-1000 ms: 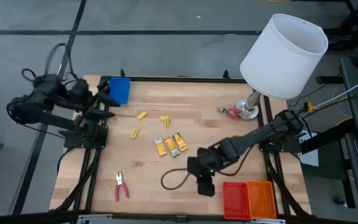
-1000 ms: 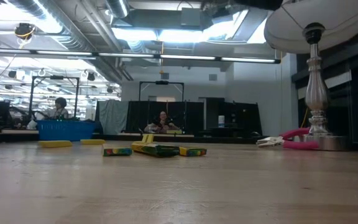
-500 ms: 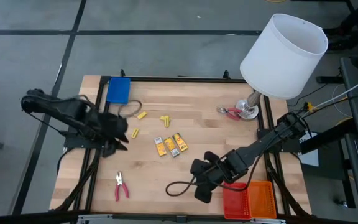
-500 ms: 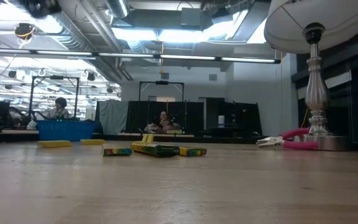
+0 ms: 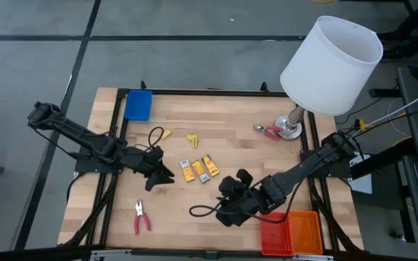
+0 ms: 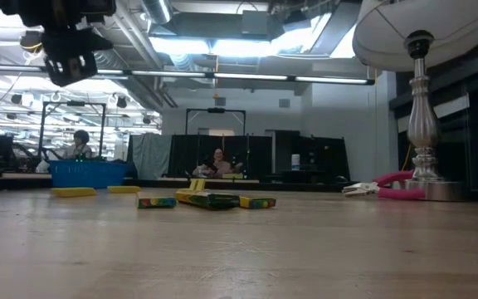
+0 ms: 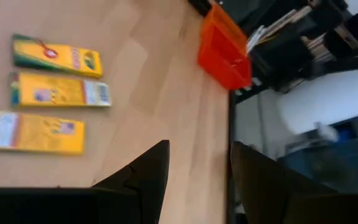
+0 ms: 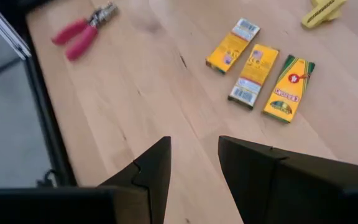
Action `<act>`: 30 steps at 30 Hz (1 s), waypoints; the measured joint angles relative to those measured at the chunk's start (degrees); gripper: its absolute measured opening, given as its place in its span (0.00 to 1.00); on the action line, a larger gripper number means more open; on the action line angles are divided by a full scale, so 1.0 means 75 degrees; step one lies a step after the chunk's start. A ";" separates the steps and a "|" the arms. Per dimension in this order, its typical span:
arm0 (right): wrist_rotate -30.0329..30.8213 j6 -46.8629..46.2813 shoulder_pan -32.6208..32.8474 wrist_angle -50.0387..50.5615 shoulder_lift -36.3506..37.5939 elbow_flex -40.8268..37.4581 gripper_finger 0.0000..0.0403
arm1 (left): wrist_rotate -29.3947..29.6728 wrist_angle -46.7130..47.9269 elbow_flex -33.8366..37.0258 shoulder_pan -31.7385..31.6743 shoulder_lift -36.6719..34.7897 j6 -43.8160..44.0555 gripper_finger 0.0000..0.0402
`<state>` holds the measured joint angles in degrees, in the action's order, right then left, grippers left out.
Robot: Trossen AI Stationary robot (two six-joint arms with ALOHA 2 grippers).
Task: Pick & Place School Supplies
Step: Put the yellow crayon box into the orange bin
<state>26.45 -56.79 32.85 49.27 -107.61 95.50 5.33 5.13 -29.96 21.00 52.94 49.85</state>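
Observation:
Three yellow-orange packets (image 5: 199, 168) lie flat side by side at mid-table, also seen in the left wrist view (image 7: 59, 92) and the right wrist view (image 8: 253, 73). Small yellow pieces (image 5: 192, 139) lie farther back. One pair of red-handled pliers (image 5: 142, 216) lies near the near-left corner, another (image 5: 269, 131) by the lamp base. My left gripper (image 5: 165, 176) hovers open just left of the packets, well above the table (image 6: 69, 58). My right gripper (image 5: 222, 206) is open, near-right of the packets, facing left.
A blue tray (image 5: 138, 105) sits at the far-left corner; red (image 5: 274, 232) and orange (image 5: 305, 230) trays sit at the near-right. The white-shaded lamp (image 5: 332, 61) stands at the far right. A black cable loop (image 5: 203, 212) hangs by my right gripper.
My left arm has swung from beside the blue tray toward the table's middle and near side, ending just left of the packets. My right gripper has turned from pointing at the near edge toward the left and shifted slightly toward the packets. Nothing on the table has moved.

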 joint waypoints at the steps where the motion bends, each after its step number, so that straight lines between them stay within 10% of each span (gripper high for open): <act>1: -0.0132 -0.0001 -0.0014 0.0053 -0.0046 -0.0053 0.34 | -0.0004 0.0398 -0.0041 -0.0028 0.0072 -0.0254 0.42; 9: -0.0270 -0.0418 0.0029 0.0058 -0.0163 -0.0087 0.34 | 0.0059 0.1425 -0.1201 0.0223 0.1354 -0.4130 0.42; 16: -0.0115 -0.1218 0.0108 0.0009 -0.0163 -0.0087 0.34 | 0.1593 0.1926 -0.2324 0.0194 0.2778 -0.7417 0.42; 30: 0.0701 -0.3373 0.0740 0.0260 -0.0148 -0.0087 0.34 | 0.0801 0.1579 -0.2581 -0.0679 0.4941 -0.9678 0.42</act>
<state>31.71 -82.08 38.40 51.22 -108.73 94.85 11.33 16.97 -49.32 15.90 90.00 -22.73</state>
